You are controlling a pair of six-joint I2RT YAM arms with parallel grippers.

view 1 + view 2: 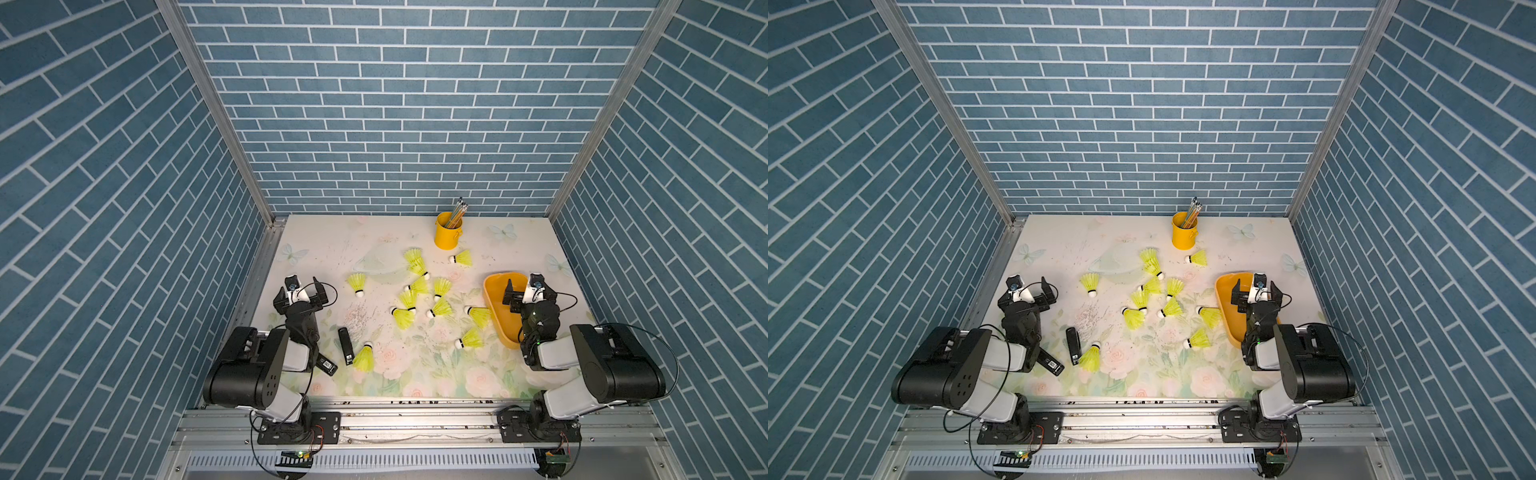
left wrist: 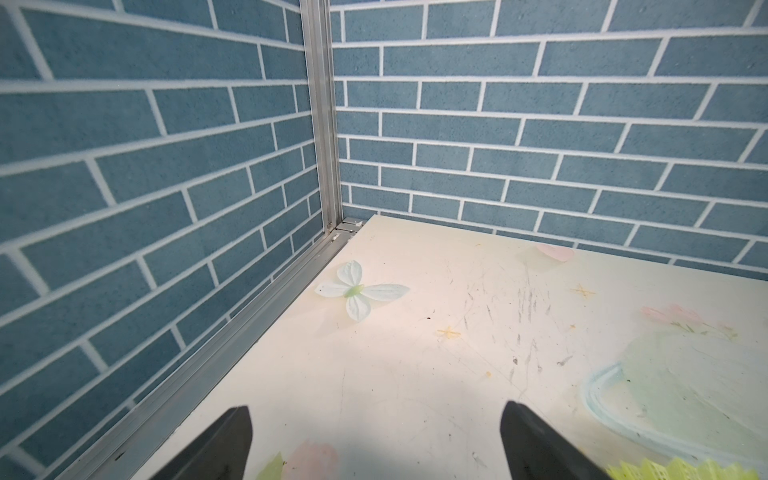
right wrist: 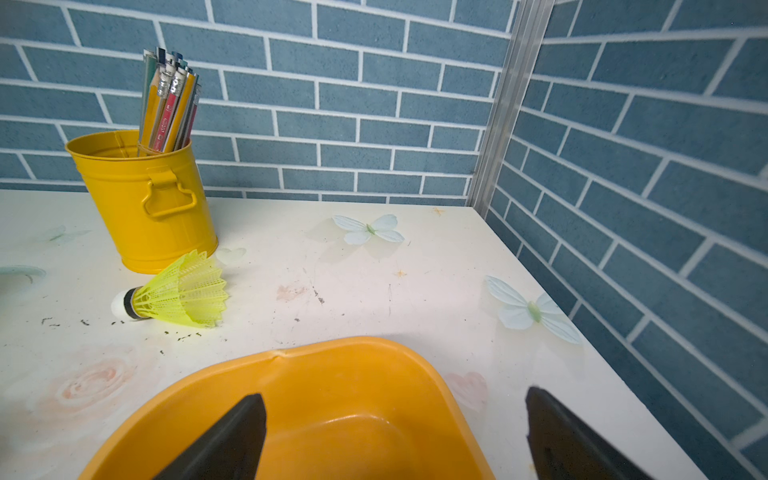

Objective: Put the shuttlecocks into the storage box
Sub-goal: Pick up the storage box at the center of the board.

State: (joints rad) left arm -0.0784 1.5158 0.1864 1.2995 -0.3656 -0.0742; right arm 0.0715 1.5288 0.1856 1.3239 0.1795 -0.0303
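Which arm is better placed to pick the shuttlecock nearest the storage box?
Right, probably: the right tool hovers open over the storage box, beside that shuttlecock; the left tool is far across the table.

Twelve shuttlecocks, one storage box, one cup

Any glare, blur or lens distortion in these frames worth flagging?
Both top views: wide-angle, brick walls splay outward; table evenly lit, soft shadows. Left wrist: side wall slightly soft, shadow pooled under the left hand. Right wrist: shuttlecock sharp, faint sheen inside the storage box.
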